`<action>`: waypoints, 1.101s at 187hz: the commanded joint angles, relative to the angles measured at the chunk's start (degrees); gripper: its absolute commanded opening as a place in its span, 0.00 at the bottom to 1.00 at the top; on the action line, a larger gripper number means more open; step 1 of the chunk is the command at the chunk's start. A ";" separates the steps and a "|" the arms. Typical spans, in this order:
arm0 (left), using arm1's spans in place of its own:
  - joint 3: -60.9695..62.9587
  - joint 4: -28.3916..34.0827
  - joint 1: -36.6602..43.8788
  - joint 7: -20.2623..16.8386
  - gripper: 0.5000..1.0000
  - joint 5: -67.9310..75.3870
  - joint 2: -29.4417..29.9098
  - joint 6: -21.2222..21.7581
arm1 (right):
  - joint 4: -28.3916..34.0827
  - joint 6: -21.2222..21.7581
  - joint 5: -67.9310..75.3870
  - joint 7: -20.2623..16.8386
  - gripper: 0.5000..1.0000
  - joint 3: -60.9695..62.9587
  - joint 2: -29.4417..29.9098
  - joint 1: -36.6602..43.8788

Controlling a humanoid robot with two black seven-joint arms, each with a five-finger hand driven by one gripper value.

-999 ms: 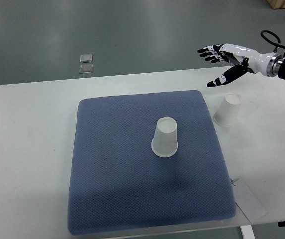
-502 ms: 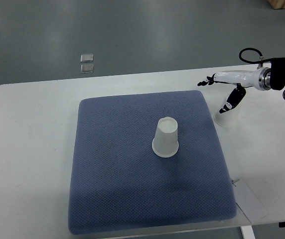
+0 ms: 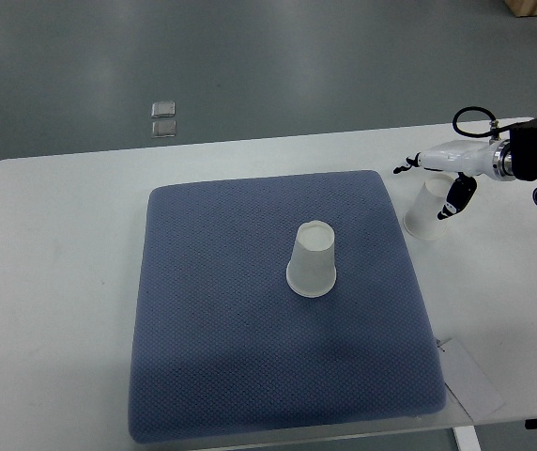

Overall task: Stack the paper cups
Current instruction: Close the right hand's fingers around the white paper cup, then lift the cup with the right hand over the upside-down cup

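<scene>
**Right hand at the cup off the mat's far-right edge**

The right hand (image 3: 442, 178) reaches in from the right, its fingers around the top of a paper cup (image 3: 425, 212) standing upside down on the white table (image 3: 53, 282), just beside the blue mat (image 3: 250, 376). Whether they grip it I cannot tell. A second inverted cup (image 3: 312, 259) stands mid-mat, bare mat on all sides.

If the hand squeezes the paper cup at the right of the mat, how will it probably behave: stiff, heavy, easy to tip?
The paper cup looks thin-walled and empty, so it is probably very light and would dent under a firm squeeze. It stands upside down on its wide rim on the bare table, so it should be fairly stable, but a sideways nudge from the right robot hand could slide it.
</scene>
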 commanded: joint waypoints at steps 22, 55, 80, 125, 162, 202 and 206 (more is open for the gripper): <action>0.00 0.00 0.00 0.00 1.00 0.00 0.00 0.00 | -2.01 -1.65 -0.20 0.28 0.73 -2.71 0.66 0.65; 0.00 0.00 0.00 0.00 1.00 0.00 0.00 0.00 | -2.72 -1.65 -0.20 0.46 0.62 -3.06 0.66 1.18; 0.00 0.00 0.00 0.00 1.00 0.00 0.00 0.00 | -3.07 -1.65 -0.20 0.99 0.59 -3.06 0.66 1.18; 0.00 0.00 0.00 0.00 1.00 0.00 0.00 0.00 | -3.42 -2.36 -0.12 1.07 0.50 -2.97 0.75 1.18; 0.00 0.00 0.00 0.00 1.00 0.00 0.00 0.00 | -3.51 -2.62 -0.12 1.07 0.25 -2.97 0.75 1.27; 0.00 0.00 0.00 0.00 1.00 0.00 0.00 0.00 | -3.51 -3.85 -0.12 1.16 0.00 -2.97 0.57 1.44; 0.00 0.00 0.00 0.00 1.00 0.00 0.00 0.00 | -3.42 -3.94 -0.12 1.42 0.00 -2.89 0.49 1.53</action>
